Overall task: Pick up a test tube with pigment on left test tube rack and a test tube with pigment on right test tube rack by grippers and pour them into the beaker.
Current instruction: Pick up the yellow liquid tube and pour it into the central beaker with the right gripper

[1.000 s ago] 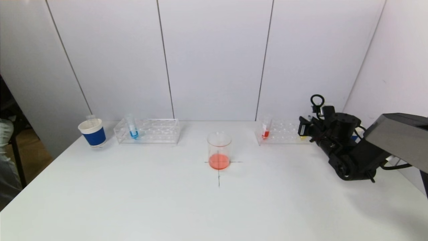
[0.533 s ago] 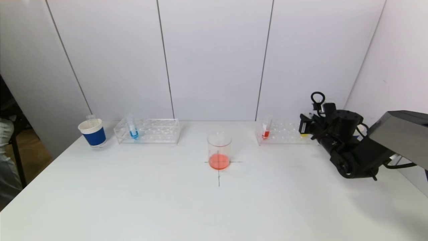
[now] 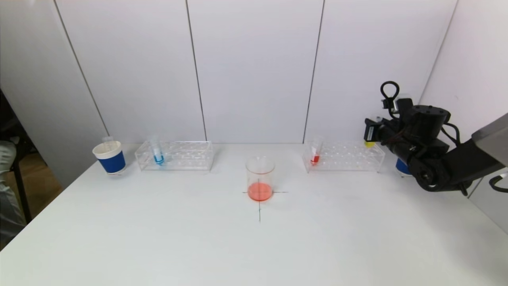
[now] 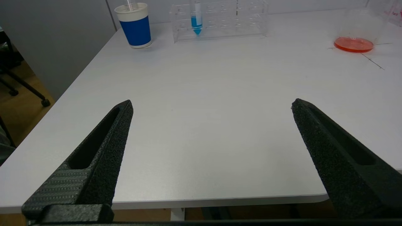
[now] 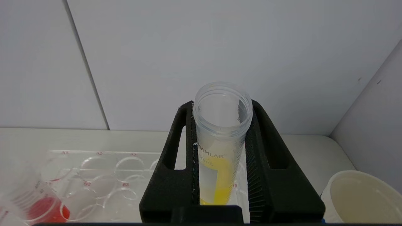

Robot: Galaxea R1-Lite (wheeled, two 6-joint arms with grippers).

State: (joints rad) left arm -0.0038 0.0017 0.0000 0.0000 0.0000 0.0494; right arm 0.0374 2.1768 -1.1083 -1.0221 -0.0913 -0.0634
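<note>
A glass beaker (image 3: pixel 260 178) with orange-red liquid stands on a cross mark mid-table. The clear left test tube rack (image 3: pixel 174 155) holds a tube of blue pigment (image 3: pixel 156 153). In the right test tube rack (image 3: pixel 343 157) stands a tube of red pigment (image 3: pixel 315 153). My right gripper (image 3: pixel 371 135) is shut on a test tube of yellow pigment (image 5: pixel 220 141), held upright just above that rack's right end. The left gripper (image 4: pixel 212 105) hangs open and empty over the table's near left edge, out of the head view.
A blue-and-white paper cup (image 3: pixel 110 157) stands left of the left rack. Another cup (image 5: pixel 361 197) sits right of the right rack, partly behind my right arm. White wall panels close off the back and the right side.
My right gripper has risen, lifting the yellow tube out of the right rack. Nothing else has moved.
</note>
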